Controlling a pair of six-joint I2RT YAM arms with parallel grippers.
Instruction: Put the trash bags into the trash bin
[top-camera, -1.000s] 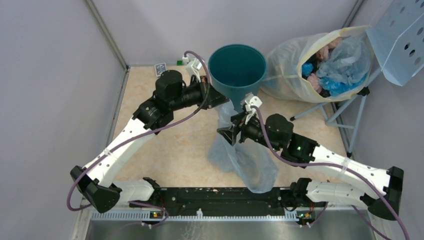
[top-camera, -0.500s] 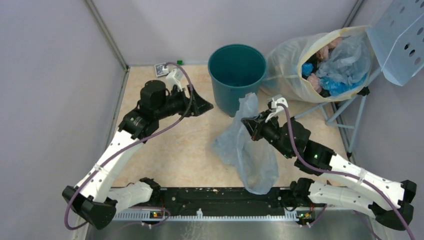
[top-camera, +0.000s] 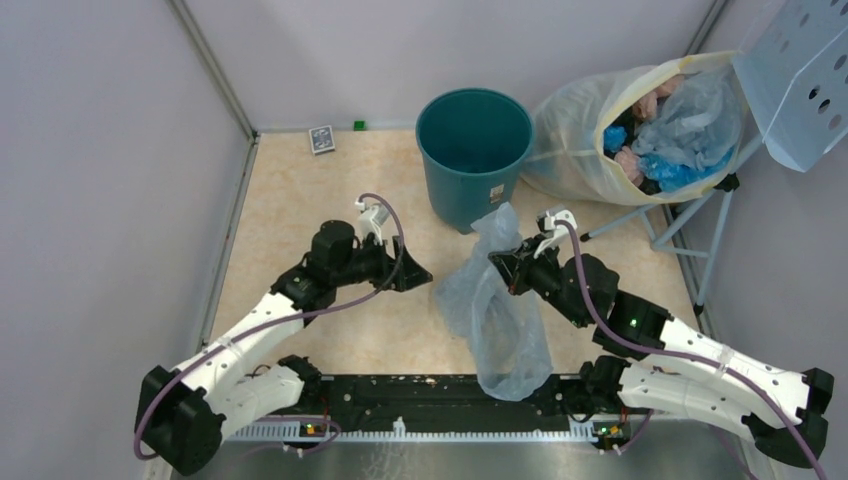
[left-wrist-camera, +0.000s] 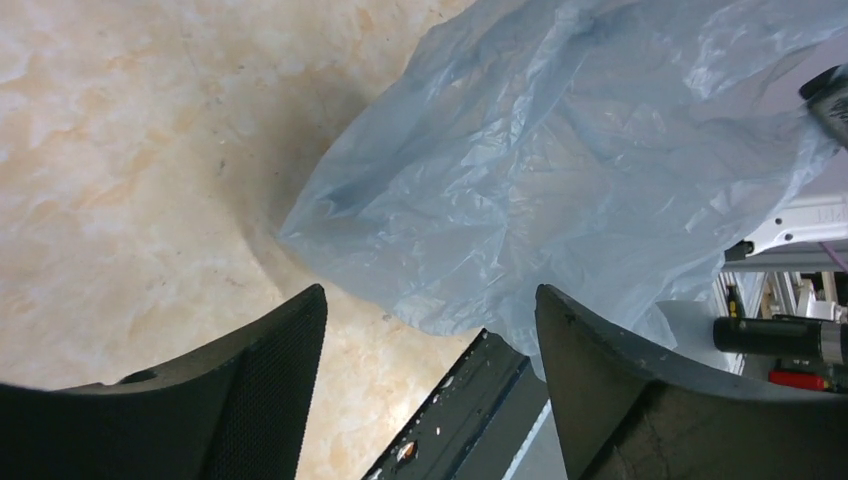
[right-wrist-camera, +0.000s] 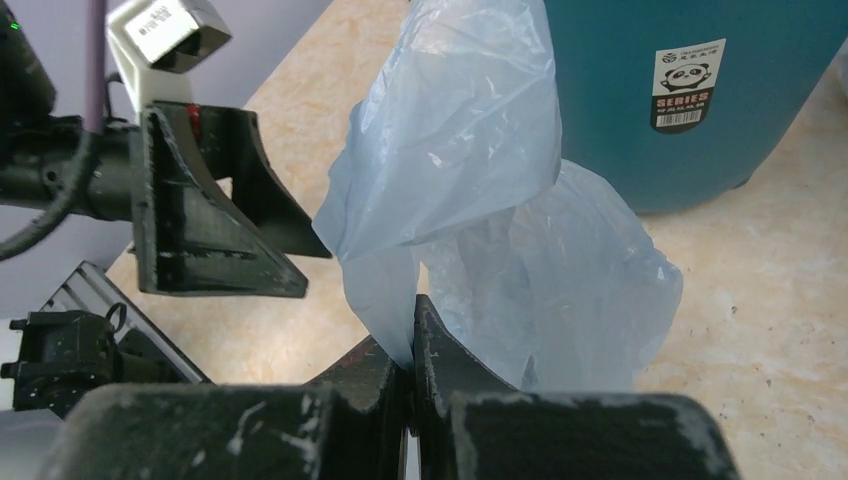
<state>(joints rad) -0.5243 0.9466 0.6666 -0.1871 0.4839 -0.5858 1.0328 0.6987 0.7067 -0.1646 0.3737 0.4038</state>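
Trash bag (top-camera: 497, 310): pale blue, upper fold pinched in right gripper (right-wrist-camera: 411, 345), draped onto surface (top-camera: 300, 200) just before trash bin (top-camera: 468, 200), outside it; left gripper (left-wrist-camera: 430, 300): spread wide, empty, beside bag

Pale lilac walls (top-camera: 100, 200) enclose a beige marbled tabletop (top-camera: 290, 195) (evenly lit).

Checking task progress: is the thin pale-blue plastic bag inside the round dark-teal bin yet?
No, the pale-blue plastic bag hangs outside the dark-teal bin, pinched in the right gripper.
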